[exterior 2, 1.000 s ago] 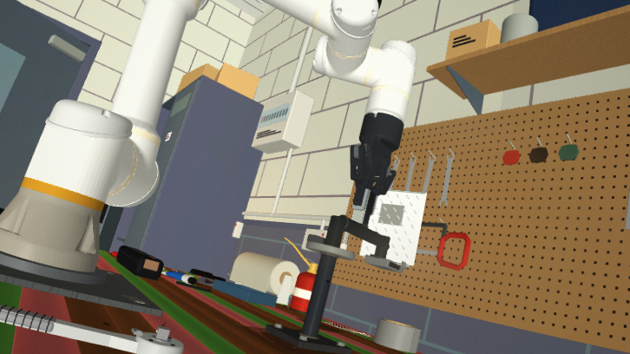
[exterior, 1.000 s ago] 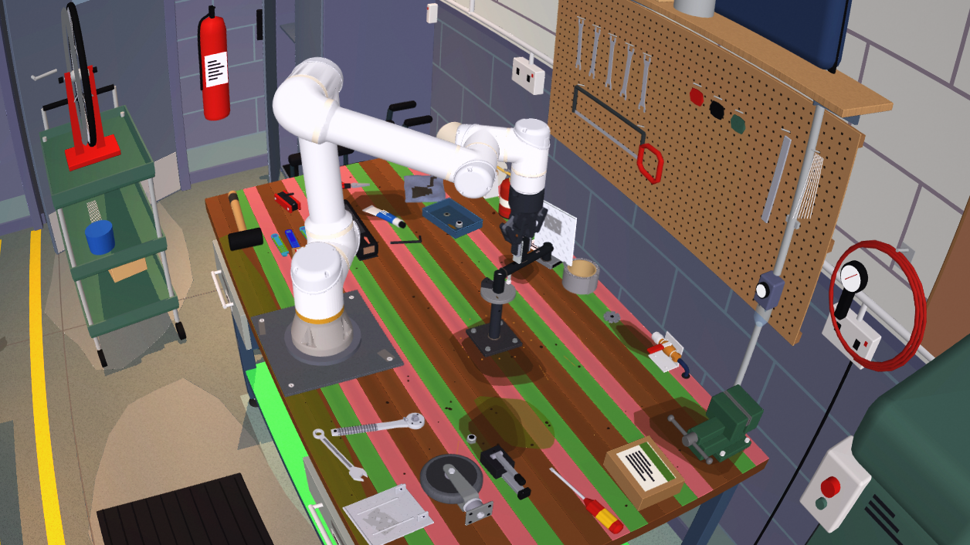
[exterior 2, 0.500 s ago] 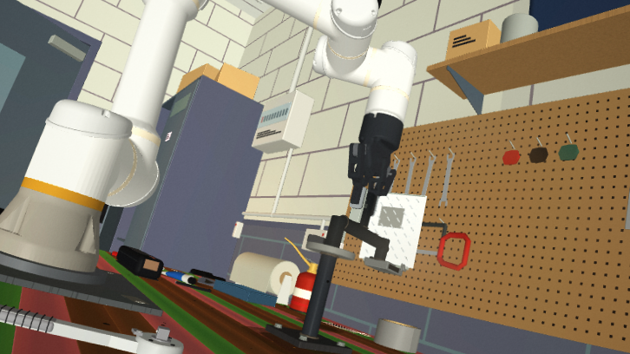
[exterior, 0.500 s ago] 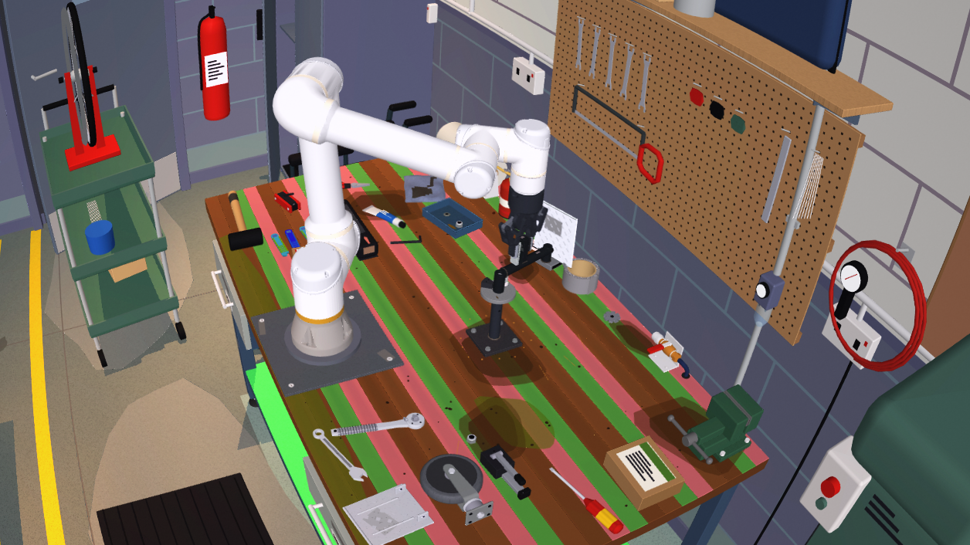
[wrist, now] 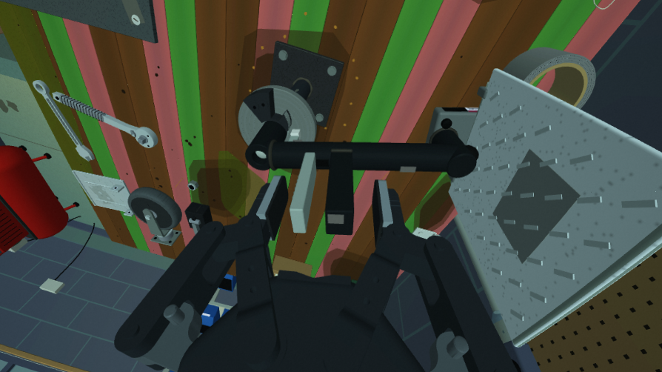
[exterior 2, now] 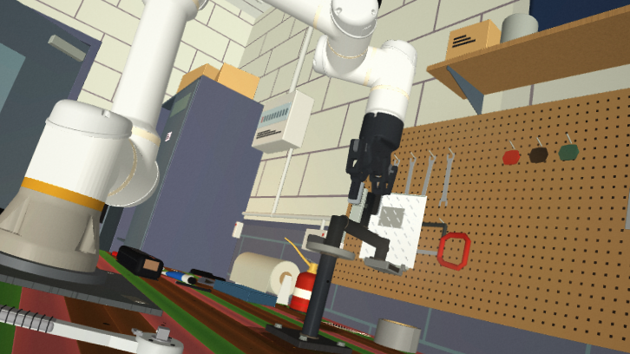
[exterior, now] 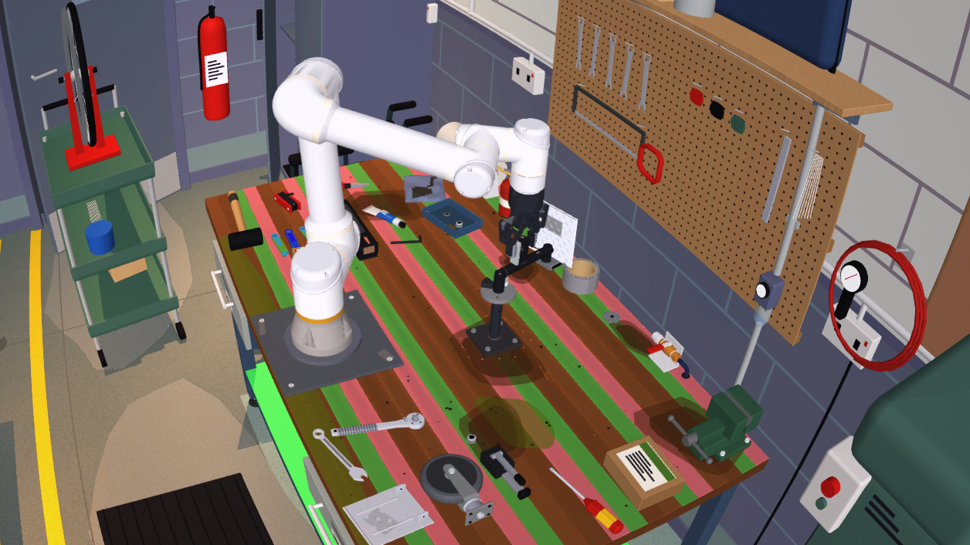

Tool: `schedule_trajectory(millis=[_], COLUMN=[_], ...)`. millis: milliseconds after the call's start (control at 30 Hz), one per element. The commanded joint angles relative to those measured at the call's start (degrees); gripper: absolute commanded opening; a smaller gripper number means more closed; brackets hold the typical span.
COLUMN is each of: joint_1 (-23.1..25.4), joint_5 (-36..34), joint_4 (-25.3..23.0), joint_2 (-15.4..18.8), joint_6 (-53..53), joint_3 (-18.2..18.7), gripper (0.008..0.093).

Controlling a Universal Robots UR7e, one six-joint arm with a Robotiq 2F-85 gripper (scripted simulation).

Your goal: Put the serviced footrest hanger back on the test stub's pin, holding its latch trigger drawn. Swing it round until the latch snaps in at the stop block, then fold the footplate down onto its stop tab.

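Note:
My gripper (wrist: 324, 203) (exterior: 519, 249) (exterior 2: 368, 193) hangs straight down over the black footrest hanger (wrist: 361, 155) (exterior: 526, 261) (exterior 2: 361, 233), which sits on the pin of the test stub (exterior: 495, 315) (exterior 2: 319, 282) (wrist: 277, 118) in the middle of the bench. The hanger's arm reaches out level from the stub's grey disc towards the pegboard wall. Its pale latch trigger (wrist: 303, 192) and a black grip bar (wrist: 339, 192) stand up between my fingers. The speckled grey footplate (wrist: 550, 203) (exterior 2: 394, 231) (exterior: 561, 230) stands folded up at the arm's far end. My gripper is open and holds nothing.
The pegboard (exterior: 699, 149) rises behind the bench's far edge. A roll of grey tape (exterior: 580, 276) (wrist: 550, 76) lies just beyond the footplate. A blue tray (exterior: 452, 217) and a red oil can (exterior 2: 304, 290) sit behind the stub. A ratchet wrench (exterior: 380, 426), caster (exterior: 451, 485) and vise (exterior: 722, 427) lie at the near end.

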Motion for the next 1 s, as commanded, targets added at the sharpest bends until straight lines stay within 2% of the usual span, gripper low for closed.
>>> schedule_trajectory(millis=[0,967], joint_1=[0.0,0.0], joint_5=[0.0,0.0], joint_4=[0.0,0.9], joint_2=[0.0,-0.3], joint_6=[0.0,0.0], joint_3=[0.0,-0.7], gripper=[0.0680,0.0680])
